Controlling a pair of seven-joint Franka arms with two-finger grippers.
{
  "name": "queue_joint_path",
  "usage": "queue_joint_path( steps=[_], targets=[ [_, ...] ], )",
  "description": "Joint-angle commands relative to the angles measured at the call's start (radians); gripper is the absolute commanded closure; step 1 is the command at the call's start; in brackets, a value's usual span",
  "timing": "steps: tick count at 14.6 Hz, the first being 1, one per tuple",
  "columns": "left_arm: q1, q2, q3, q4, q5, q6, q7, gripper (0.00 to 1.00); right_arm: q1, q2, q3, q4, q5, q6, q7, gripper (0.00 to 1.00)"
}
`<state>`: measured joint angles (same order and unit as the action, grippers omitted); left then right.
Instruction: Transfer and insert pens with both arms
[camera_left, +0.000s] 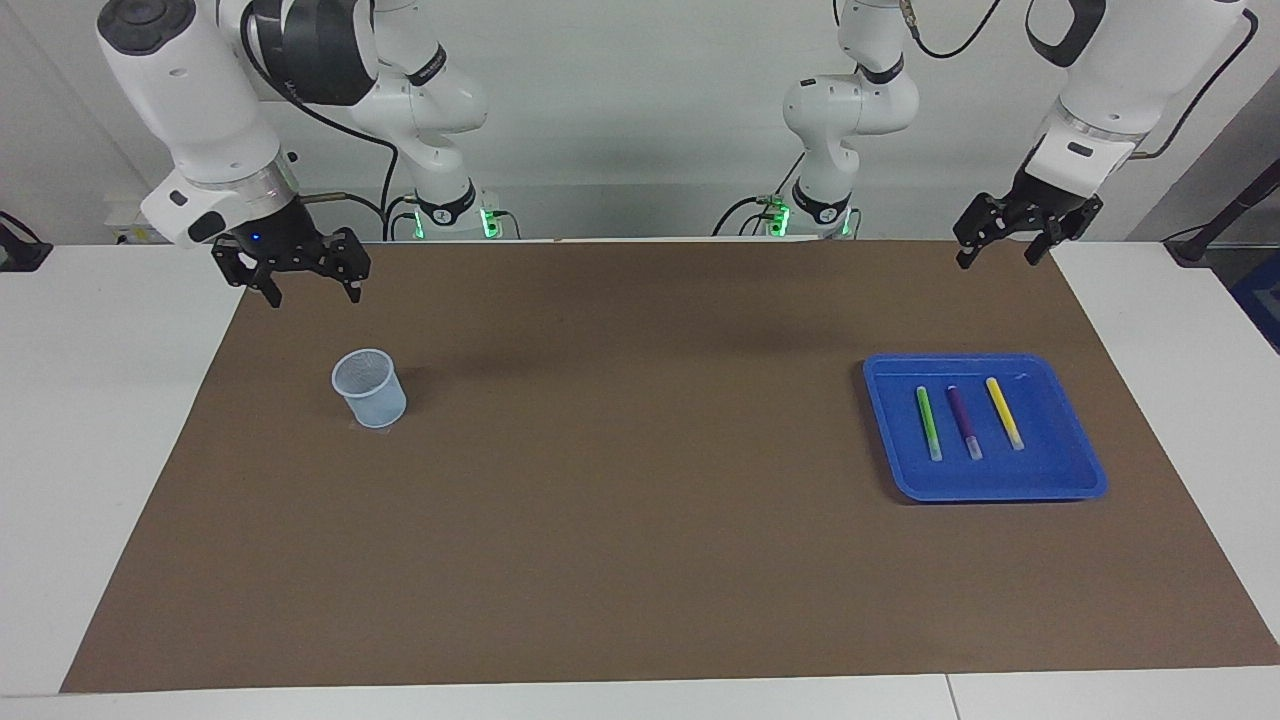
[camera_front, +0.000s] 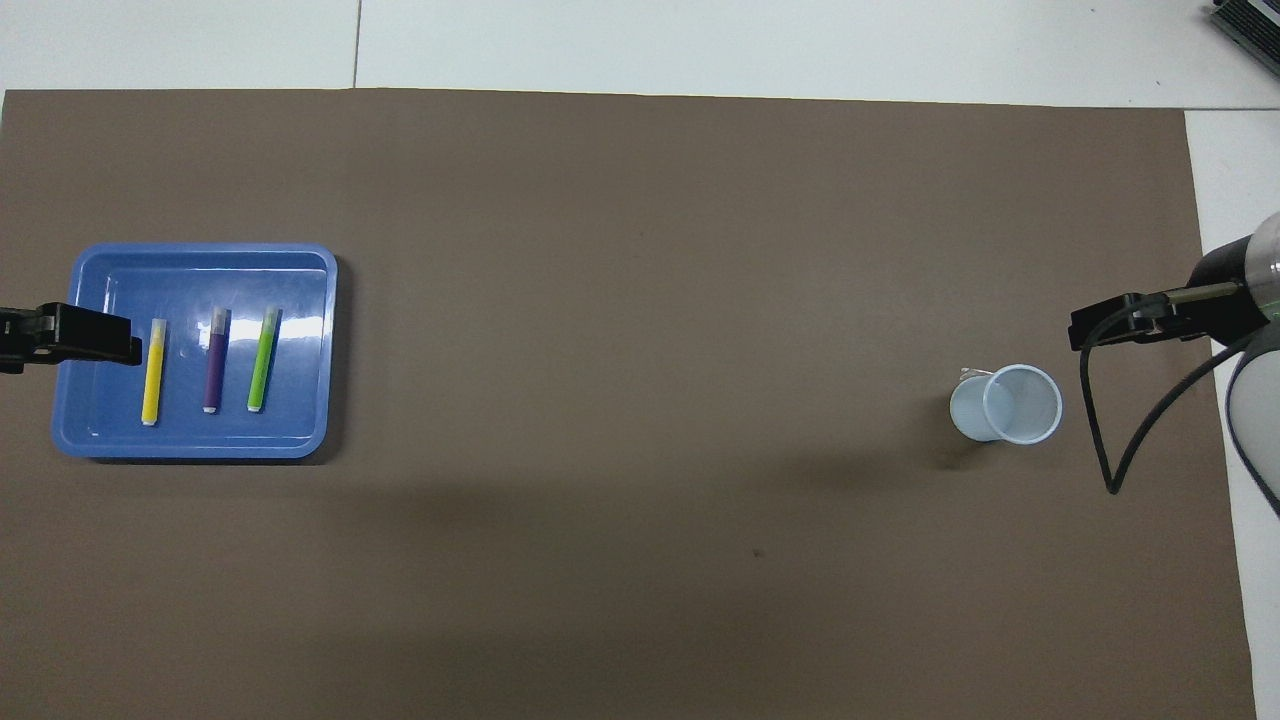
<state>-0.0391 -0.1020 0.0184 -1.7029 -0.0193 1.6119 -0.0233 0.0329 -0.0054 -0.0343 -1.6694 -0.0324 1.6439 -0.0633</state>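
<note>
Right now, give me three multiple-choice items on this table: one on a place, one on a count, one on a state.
1. Where do the slim marker pens lie?
A. in the pale translucent plastic cup
B. in the shallow blue plastic tray
C. on the bare brown mat

2. How many pens are there?
A. two
B. three
C. four

3. How is the left gripper?
A. open and empty
B. shut on a pen
C. inside the cup

Key:
1 B, the green pen, purple pen and yellow pen lie side by side in the tray.
2 B, one of each colour.
3 A, its fingers stand apart in the air, nothing between them.
</note>
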Motion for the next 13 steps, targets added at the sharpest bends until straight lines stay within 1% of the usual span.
queue_joint_path(
  steps=[1,6,10,13],
  targets=[
    [0.011,-0.015,-0.011,-0.006,0.016,0.008,0.011,0.00,-0.005,-0.004,0.005,0.000,0.020,-0.015,0.014,0.00],
    [0.013,-0.015,-0.009,-0.007,0.016,0.006,0.013,0.00,-0.007,-0.011,0.005,-0.016,0.020,-0.022,0.013,0.00],
    [0.013,-0.016,-0.009,-0.012,0.016,0.006,0.013,0.00,-0.005,-0.018,0.007,-0.020,0.022,-0.053,0.010,0.00],
    [0.013,-0.016,-0.008,-0.014,0.015,0.005,0.003,0.00,0.021,-0.019,0.013,-0.020,0.022,-0.079,0.002,0.00]
  ],
)
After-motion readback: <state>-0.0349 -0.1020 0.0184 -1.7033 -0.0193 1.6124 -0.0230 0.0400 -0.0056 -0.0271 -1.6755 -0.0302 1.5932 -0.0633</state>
